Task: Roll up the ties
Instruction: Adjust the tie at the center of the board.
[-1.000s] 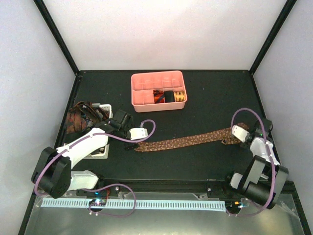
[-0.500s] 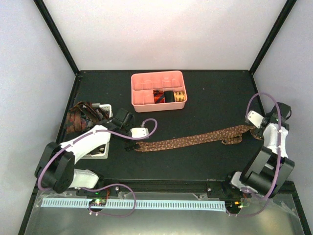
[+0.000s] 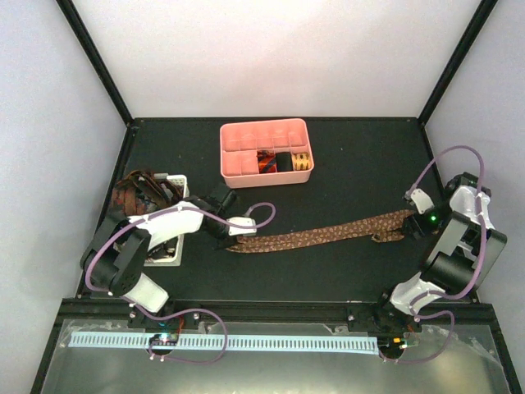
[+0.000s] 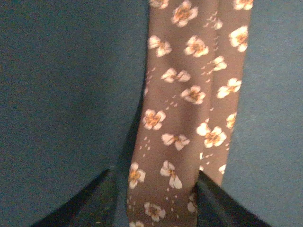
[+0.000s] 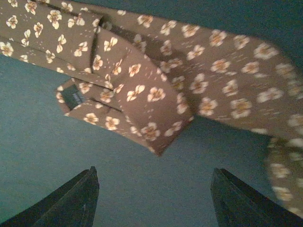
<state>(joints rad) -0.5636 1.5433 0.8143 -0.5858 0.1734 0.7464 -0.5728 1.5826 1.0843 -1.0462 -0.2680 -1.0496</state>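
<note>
A brown tie [image 3: 320,235] with a small flower print lies stretched across the dark table. My left gripper [image 3: 232,236] sits at its narrow left end. In the left wrist view the tie [image 4: 184,104] runs between the left gripper [image 4: 156,201], whose fingers stand apart on either side of it. My right gripper [image 3: 417,220] hovers by the wide end. In the right wrist view the right gripper [image 5: 154,198] stands open over bare table, with the folded wide end of the tie [image 5: 142,94] just ahead. Rolled red-orange [image 3: 265,162], black [image 3: 284,161] and gold [image 3: 302,160] ties sit in the pink tray [image 3: 262,125].
A white slotted basket [image 3: 175,178] stands at the left, partly hidden by my left arm, with a heap of dark patterned ties [image 3: 135,195] spilling over it. Black frame posts rise at the table's back corners.
My right gripper opened, let go of the tie's wide end and drew back to the right. My left gripper slid onto the narrow end.
</note>
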